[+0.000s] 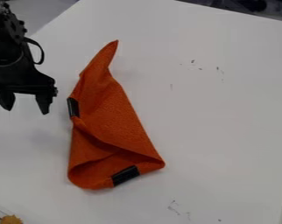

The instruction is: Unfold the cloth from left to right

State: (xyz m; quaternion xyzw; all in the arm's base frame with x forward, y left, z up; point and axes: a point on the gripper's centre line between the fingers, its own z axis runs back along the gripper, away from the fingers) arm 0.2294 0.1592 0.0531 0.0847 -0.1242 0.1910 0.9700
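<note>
Yellow-brown tuft (pixel 11 219): nearest you, below and left of the cloth (pixel 114 116), well apart from it; a worry only if you swing wide and low.
Hand (pixel 26 108): left of the cloth and not touching it, its fingers spread with nothing between them. You can't judge its height here; come in too low and you may jam the tips on the bench, too high and you close on air.
Left black strip (pixel 73 107): on the cloth's left edge, the side nearest your hand. It may prove stiffer or slicker than the fabric, so a shallow pinch there could slip off.
Fold mouth (pixel 99 168): in the cloth's lower part, with layers gathered around it. Pinch more than one and you'd likely carry the whole bundle right, still folded.
Pointed tip (pixel 112 47): at the cloth's top, narrow and creased. Pull from low down and it may trail behind, twisting into a rope.
Lower black strip (pixel 125 174): along the cloth's bottom edge. It could drag and tuck a layer under if you sweep flat; lift before you carry.
Bench (pixel 225 122): spreads right of the cloth, flat, where the layer should land. Nothing pins the cloth, so a fast pull may slide all of it instead of opening it.
</note>
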